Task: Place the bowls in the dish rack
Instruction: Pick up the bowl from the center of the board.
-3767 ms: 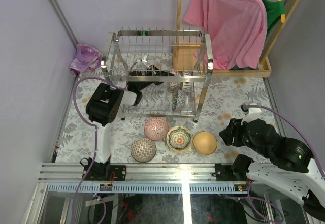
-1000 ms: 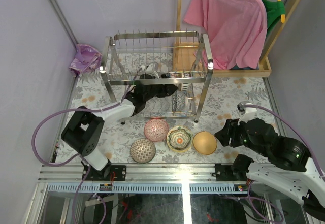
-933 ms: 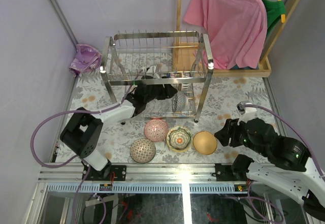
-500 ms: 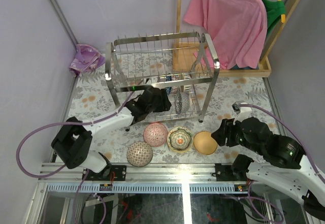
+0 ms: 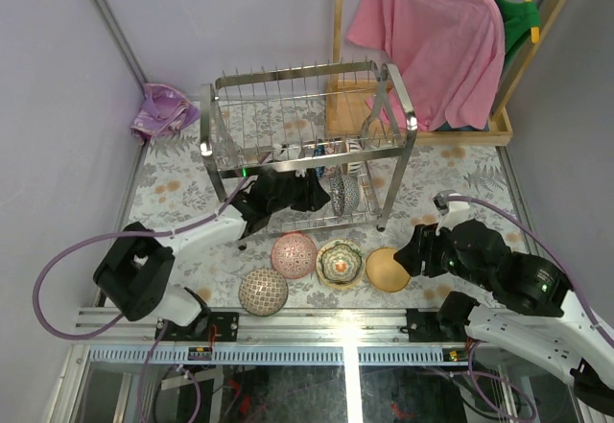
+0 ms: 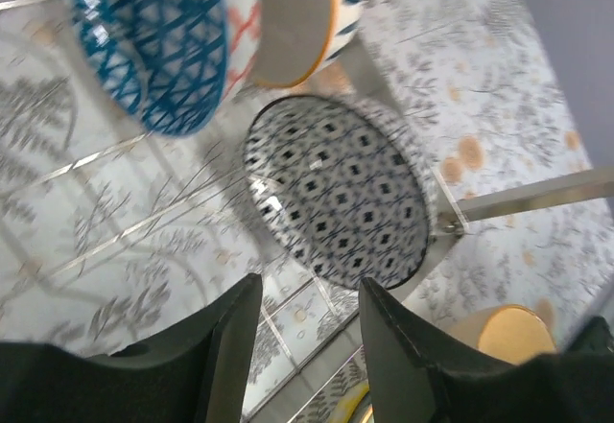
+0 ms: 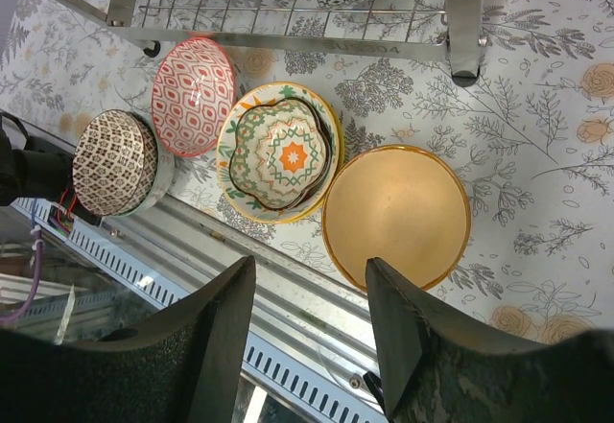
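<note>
Left gripper (image 5: pixel 305 193) spread empty inside the dish rack (image 5: pixel 399 169); right gripper (image 5: pixel 408 255) parted above loose bowls.
Top view: the left gripper sits in the rack's lower tier with a black-and-white bowl (image 5: pixel 340 193) on edge at its 3 o'clock; four bowls lie on the table (image 5: pixel 451 178) at the rack's 6 o'clock, the yellow bowl (image 5: pixel 384 270) at the right gripper's 8 o'clock. Left wrist view: left fingers (image 6: pixel 225 346) wide, nothing between; the black-and-white bowl stands at their 12 o'clock, a blue bowl (image 6: pixel 153 44) at 11. Right wrist view: right fingers (image 7: pixel 216 341) apart, empty; the yellow bowl lies at 1 to 2 o'clock, a flowered bowl (image 7: pixel 280 159) at 11, a red bowl (image 7: pixel 192 82) and a chequered bowl (image 7: pixel 115 162) at 10.
</note>
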